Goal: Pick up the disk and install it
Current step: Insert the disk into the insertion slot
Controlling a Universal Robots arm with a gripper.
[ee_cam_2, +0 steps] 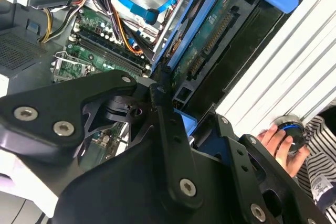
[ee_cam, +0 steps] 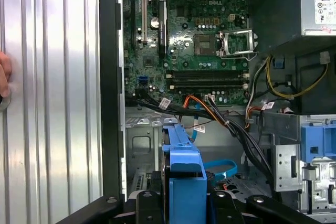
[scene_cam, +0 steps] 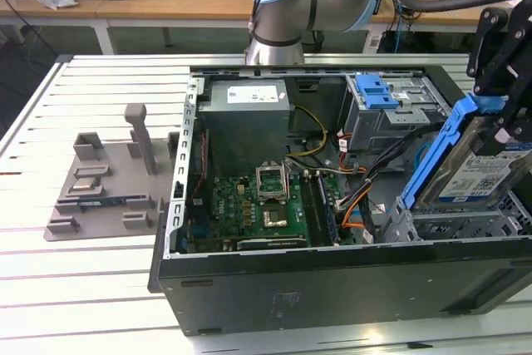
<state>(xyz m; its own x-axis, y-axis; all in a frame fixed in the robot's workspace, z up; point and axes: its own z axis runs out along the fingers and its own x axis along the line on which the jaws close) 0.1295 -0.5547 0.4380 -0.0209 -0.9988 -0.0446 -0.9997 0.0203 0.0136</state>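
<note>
Gripper [scene_cam: 499,118]: at the right edge of the exterior view, black, clamped onto the upper part of the disk's blue rail; it carries the disk.

Disk [scene_cam: 478,174]: at the right of the exterior view, held in the air, tilted, label facing the camera, its lower end just over the drive cage [scene_cam: 465,226] at the lower right of the open computer case [scene_cam: 332,288].

Long axis: runs steeply from lower left to upper right in the exterior view, closer to upright than flat, the blue rail [scene_cam: 436,151] forming the edge toward the motherboard [scene_cam: 258,209].

Direction from pincer: the disk hangs below the jaws, its free end pointing down into the cage; in the first wrist view the blue rail [ee_cam: 181,166] stands at bottom centre, straight ahead of the camera, above the cage floor.

Underside: in the second wrist view the disk's circuit side [ee_cam_2: 210,51] shows at the upper centre, beside the case wall.

Bystander: a person's hand [ee_cam_2: 281,145] rests on the slatted table [ee_cam_2: 294,61] at the lower right of the second wrist view, outside the case.

Stage: disk picked up, judged not yet seated in the cage.
</note>
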